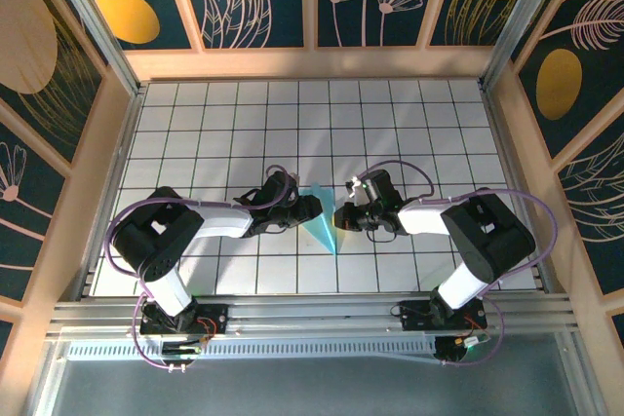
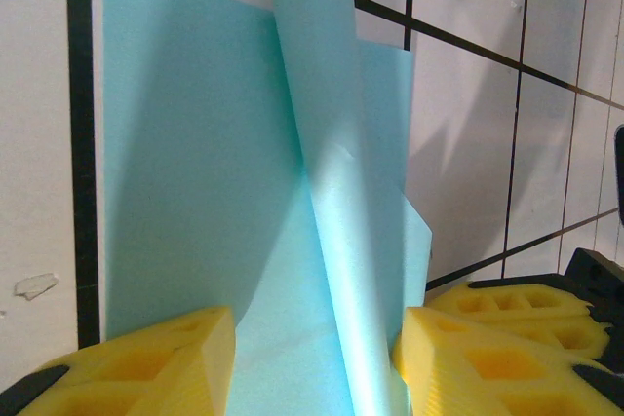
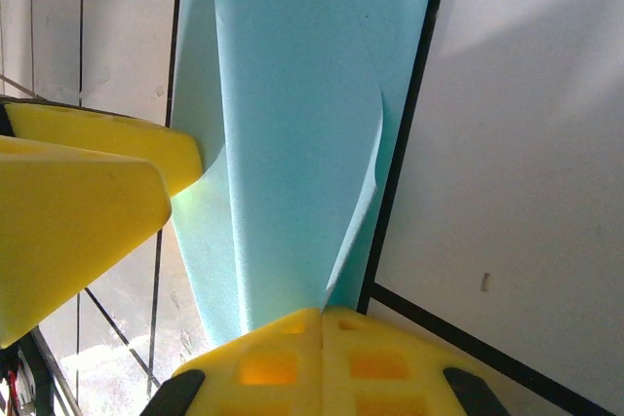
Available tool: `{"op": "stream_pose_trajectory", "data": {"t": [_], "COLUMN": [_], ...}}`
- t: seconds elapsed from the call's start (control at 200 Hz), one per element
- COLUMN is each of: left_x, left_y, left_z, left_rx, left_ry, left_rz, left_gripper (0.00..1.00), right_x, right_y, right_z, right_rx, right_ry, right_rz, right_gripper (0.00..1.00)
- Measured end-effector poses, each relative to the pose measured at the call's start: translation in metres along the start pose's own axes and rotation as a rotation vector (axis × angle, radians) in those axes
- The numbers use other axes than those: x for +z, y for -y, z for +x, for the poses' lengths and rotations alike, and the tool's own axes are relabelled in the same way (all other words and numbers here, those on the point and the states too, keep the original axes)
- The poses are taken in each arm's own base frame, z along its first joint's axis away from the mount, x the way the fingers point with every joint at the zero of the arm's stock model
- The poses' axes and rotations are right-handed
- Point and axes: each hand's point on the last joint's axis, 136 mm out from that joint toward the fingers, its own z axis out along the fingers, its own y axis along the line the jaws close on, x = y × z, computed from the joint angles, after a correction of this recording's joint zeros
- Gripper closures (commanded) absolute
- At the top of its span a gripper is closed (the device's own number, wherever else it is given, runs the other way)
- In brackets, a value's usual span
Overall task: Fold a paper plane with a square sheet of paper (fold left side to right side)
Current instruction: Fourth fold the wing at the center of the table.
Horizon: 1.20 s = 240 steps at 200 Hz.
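Observation:
The square sheet of paper (image 1: 321,222) is light blue and lies on the white grid table between my two grippers, narrowing to a point toward the near edge. In the left wrist view the paper (image 2: 195,172) lies flat with one flap (image 2: 322,124) curling up. My left gripper (image 2: 317,338) stands open astride it, and the raised flap leans against the right-hand finger (image 2: 468,358). My right gripper (image 3: 322,314) is shut, and the lifted paper edge (image 3: 292,124) runs into the seam between its pads. The left gripper (image 1: 307,207) and right gripper (image 1: 342,218) face each other closely.
The gridded table (image 1: 224,124) is walled by wooden panels at the back and both sides. An aluminium rail (image 1: 312,314) carries both arm bases at the near edge. The left gripper's yellow fingers (image 3: 78,211) sit close beside the right gripper.

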Motion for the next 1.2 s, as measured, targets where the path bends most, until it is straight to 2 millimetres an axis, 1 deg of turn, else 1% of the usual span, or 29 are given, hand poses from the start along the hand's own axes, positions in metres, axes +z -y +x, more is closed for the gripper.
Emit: {"op": "stream_pose_trajectory", "data": {"t": [0.34,0.5,1.001,1.201], "left_x": [0.0000,0.0000,0.0000,0.0000], "left_y": [0.0000,0.0000,0.0001,0.0002], "left_z": [0.0000,0.0000,0.0000,0.0000], "left_rx": [0.000,0.000,0.000,0.000], "left_ry": [0.000,0.000,0.000,0.000], "left_rz": [0.000,0.000,0.001,0.001], "left_gripper": [0.51,0.51,0.51,0.50], "right_x": [0.0015,0.0012,0.0011,0.0046], "right_y": [0.0019,-0.0016,-0.0016,0.0013], "right_z": [0.0014,-0.0034,-0.0033,-0.0029], "right_rx": [0.004,-0.002,-0.006,0.000], "right_ry": [-0.006,0.002,-0.002,-0.011], "right_rz": [0.004,-0.002,0.001,0.008], "right_gripper": [0.99,0.99,0.99,0.99]}}
